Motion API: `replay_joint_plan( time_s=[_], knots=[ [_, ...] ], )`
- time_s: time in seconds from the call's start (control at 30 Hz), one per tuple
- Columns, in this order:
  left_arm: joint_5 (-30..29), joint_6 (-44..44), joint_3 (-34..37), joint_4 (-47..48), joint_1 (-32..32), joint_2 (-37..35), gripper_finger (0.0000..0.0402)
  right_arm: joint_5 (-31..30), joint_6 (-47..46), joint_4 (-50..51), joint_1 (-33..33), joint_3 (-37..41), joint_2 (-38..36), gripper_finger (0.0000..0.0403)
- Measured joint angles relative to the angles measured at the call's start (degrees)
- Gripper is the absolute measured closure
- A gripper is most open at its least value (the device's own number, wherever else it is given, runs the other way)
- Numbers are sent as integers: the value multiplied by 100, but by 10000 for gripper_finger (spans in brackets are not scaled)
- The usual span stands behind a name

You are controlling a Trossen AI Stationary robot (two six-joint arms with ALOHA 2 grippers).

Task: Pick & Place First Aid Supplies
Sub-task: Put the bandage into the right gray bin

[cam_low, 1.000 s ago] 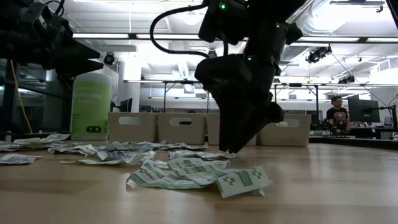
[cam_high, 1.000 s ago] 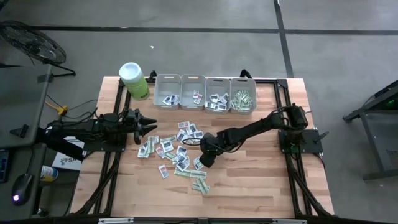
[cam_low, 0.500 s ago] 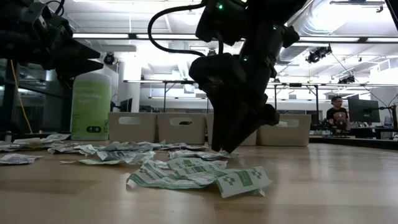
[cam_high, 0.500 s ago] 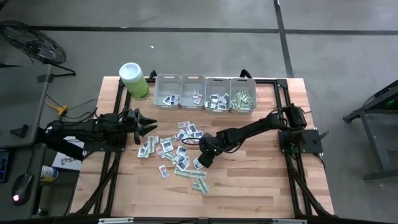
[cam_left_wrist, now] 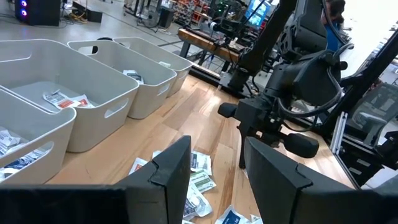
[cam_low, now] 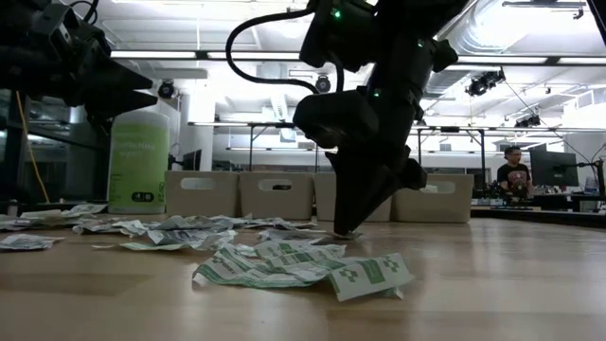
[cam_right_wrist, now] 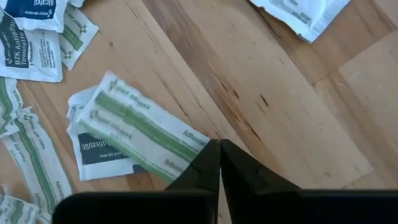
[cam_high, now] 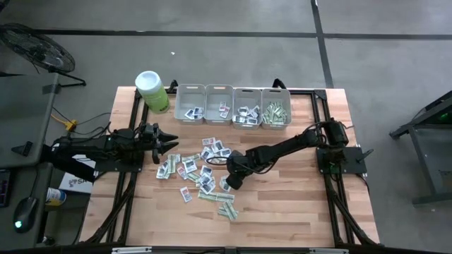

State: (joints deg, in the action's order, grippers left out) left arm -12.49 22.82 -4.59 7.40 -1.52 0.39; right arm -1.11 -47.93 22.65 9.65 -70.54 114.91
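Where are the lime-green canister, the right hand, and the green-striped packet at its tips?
lime-green canister (cam_high: 150, 86): high view, white lid.
right hand (cam_right_wrist: 219, 144): right wrist view, shut tips.
green-striped packet (cam_right_wrist: 140, 126): right wrist view, middle stripe.

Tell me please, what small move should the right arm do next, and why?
Probably lift a little and check. The right pincer is shut at the edge of a green-and-white strip lying on the table; whether it pinched the strip is unclear.

Even overhead light in high view; low view backlit by ceiling strips (cam_low: 237, 55), arms silhouetted.
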Motion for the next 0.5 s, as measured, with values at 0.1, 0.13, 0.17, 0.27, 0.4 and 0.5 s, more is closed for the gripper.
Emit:
replay_joint_plan(
  time_s=[0.1,0.13,0.17,0.27,0.4,0.5],
  knots=[
    [0,1,-1,0,0,1,252,-94,36,0,10,4,2,399],
    [0,1,0,0,0,0,252,-145,38,0,26,4,2,399],
    [0,1,-1,0,0,1,252,-208,45,0,44,4,2,400],
    [0,-1,-1,0,-2,0,252,-439,164,1,119,11,-30,401],
    [0,1,-1,0,0,-1,252,-863,189,26,261,37,-180,402],
    [0,-1,-1,0,0,1,252,-1249,193,11,378,32,-385,402]
  ],
)
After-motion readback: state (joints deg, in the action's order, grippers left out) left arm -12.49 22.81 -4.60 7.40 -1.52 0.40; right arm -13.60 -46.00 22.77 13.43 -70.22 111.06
